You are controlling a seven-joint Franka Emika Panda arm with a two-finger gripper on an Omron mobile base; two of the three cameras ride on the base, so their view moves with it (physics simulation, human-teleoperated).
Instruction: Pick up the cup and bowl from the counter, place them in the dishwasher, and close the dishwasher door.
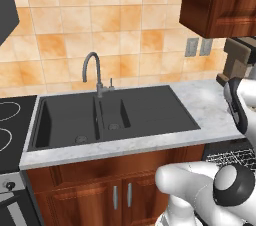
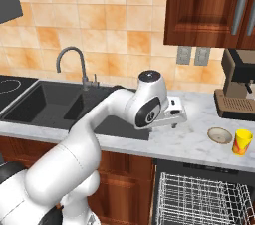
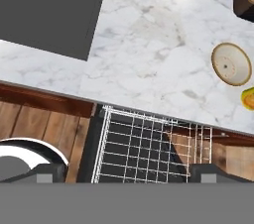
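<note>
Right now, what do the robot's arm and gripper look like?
The arm is glossy white, with thick rounded links and dark grey to black joint caps. The gripper is a boxy white block; its two small dark fingertips appear in the hand view. No cables or markings are visible.

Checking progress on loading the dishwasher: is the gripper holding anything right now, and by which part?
Nothing is held. The gripper is open over the counter; bowl and cup sit untouched there.

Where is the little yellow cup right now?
In the right base view the cup stands on the counter at far right, just right of the bowl, above the open dishwasher.
</note>
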